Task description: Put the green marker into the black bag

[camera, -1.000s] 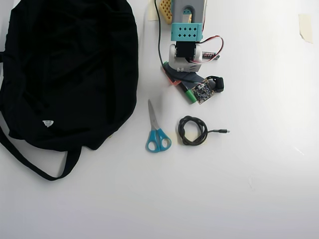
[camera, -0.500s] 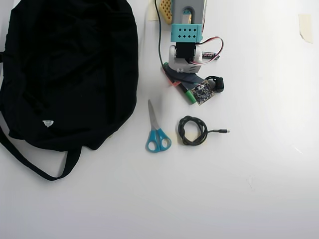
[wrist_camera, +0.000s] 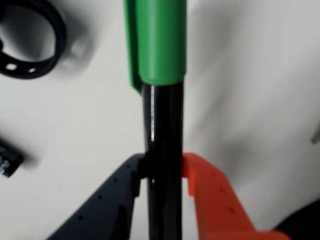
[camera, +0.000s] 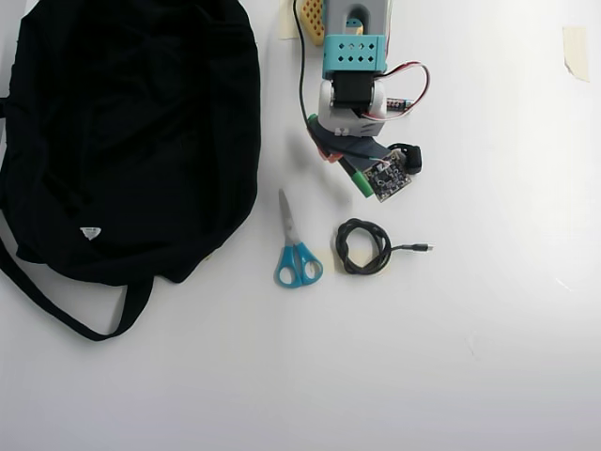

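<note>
My gripper (wrist_camera: 162, 167) is shut on the green marker (wrist_camera: 162, 125). Its black barrel sits between the black finger (wrist_camera: 120, 185) and the orange finger (wrist_camera: 205, 185), and the green cap (wrist_camera: 157, 40) points away from me. In the overhead view the gripper (camera: 336, 158) holds the marker (camera: 357, 181) slantwise, just right of the bag's edge, cap towards the cable. The black bag (camera: 122, 122) lies flat at the left, with a white triangular label (camera: 90, 232) and a strap (camera: 56, 310). The gripper is not over the bag.
Blue-handled scissors (camera: 296, 249) lie below the gripper. A coiled black cable (camera: 364, 246) lies right of them. A small dark object (wrist_camera: 7, 160) is at the wrist view's left edge. Tape (camera: 575, 52) is stuck at the far right.
</note>
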`<state>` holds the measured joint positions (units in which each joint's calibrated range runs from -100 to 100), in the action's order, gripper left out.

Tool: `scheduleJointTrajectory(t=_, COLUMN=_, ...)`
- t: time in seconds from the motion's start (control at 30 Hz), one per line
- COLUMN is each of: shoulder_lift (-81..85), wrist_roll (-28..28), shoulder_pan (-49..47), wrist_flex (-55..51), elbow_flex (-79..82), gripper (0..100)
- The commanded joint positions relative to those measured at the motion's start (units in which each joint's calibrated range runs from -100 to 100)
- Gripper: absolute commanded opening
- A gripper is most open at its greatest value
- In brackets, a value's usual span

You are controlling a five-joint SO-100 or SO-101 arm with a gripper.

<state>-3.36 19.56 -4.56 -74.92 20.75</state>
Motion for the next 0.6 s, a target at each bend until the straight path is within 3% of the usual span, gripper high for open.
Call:
scheduleJointTrajectory(t=0.0, shoulder_lift=1.62, wrist_roll=0.0, shoulder_pan=0.22, wrist_flex=-1.99, elbow_flex=-5.84, gripper=2)
scheduleJointTrajectory(t=0.3, shoulder_lift=8.42, wrist_roll=-0.21, shoulder_pan=0.14, wrist_flex=-2.08, elbow_flex=-9.43, gripper=2)
scheduleJointTrajectory(t=0.57, shoulder_lift=14.73, wrist_roll=-3.99, shoulder_pan=0.29, wrist_flex=-4.58, elbow_flex=-6.2, gripper=2)
